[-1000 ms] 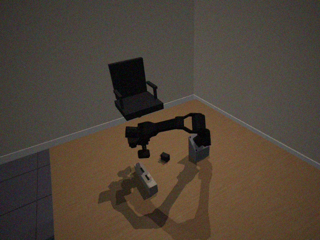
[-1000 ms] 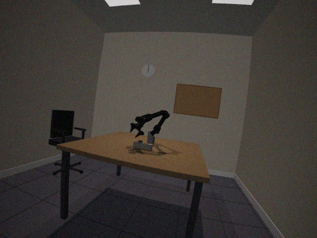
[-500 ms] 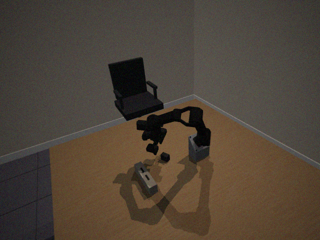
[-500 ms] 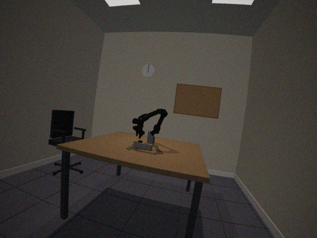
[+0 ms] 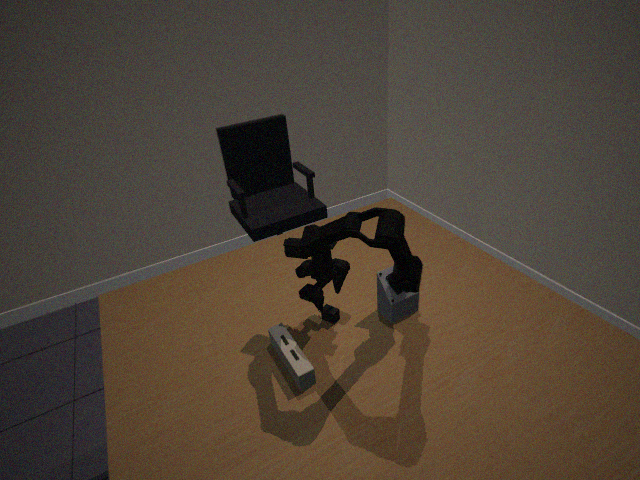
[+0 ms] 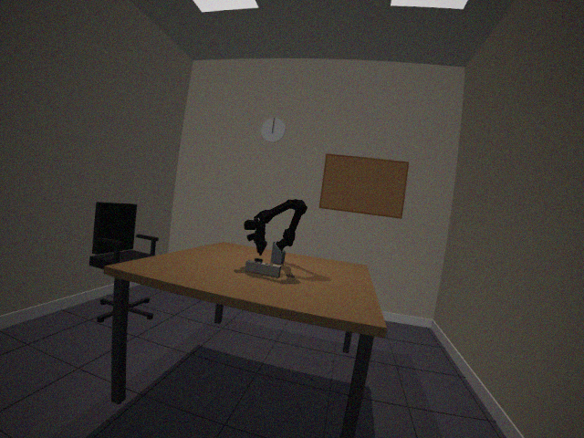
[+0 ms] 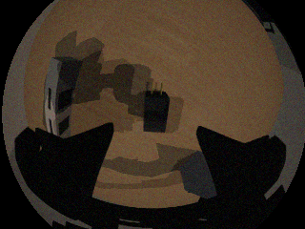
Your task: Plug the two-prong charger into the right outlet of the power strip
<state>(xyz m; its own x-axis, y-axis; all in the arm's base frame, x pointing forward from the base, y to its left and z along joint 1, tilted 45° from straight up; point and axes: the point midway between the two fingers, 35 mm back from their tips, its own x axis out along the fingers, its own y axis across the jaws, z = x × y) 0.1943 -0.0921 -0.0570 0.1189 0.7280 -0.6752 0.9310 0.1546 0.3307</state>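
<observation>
The black charger (image 5: 330, 314) (image 6: 258, 260) (image 7: 156, 113) lies on the table; its thin gold prongs point to the top of the wrist view. My gripper (image 5: 329, 300) (image 6: 260, 255) (image 7: 156, 129) is open and empty, pointing down just above the charger. In the wrist view the charger shows between the two spread fingers, slightly beyond the line of their tips. The pale power strip (image 5: 306, 364) (image 6: 263, 269) (image 7: 53, 76) stands apart from the charger, at the left of the wrist view. Its top bears two dark outlets, both unoccupied.
The grey arm base (image 5: 398, 307) (image 6: 276, 255) stands on the wooden table (image 5: 506, 372) (image 6: 198, 277), on the other side of the charger from the strip. A black office chair (image 5: 258, 155) (image 6: 114, 228) stands beyond the table edge. Arm shadows fall around the charger and strip.
</observation>
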